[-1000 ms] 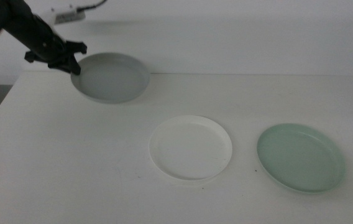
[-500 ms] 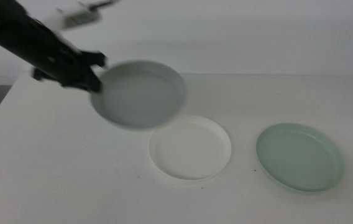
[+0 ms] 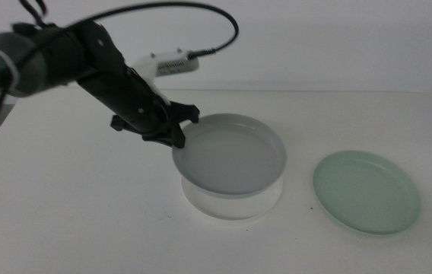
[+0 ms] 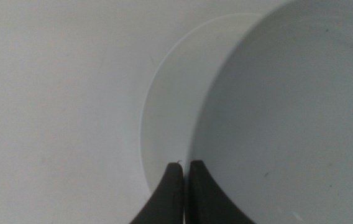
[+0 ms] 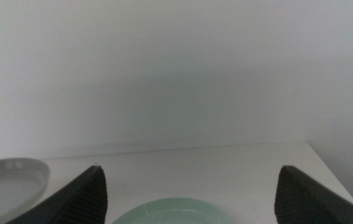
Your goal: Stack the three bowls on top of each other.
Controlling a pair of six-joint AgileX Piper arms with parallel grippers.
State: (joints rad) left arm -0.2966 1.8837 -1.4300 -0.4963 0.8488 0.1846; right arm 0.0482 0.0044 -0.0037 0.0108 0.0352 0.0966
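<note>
Jaws of the left gripper (image 3: 175,141) pinch the grey bowl's (image 3: 231,156) rim — over the white bowl (image 3: 231,207), mint bowl (image 3: 366,191) apart.

Dim, even, diffuse light, washed-out low contrast, white table (image 3: 64,213) dull greyish, soft faint shadow under grey bowl (image 3: 231,156), right wrist view hazy with dim grey wall, jaw edges blurred in both wrist views

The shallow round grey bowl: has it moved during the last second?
Yes. The shallow round grey bowl, held by the left gripper, moved from the table's far left to above the white bowl.
</note>
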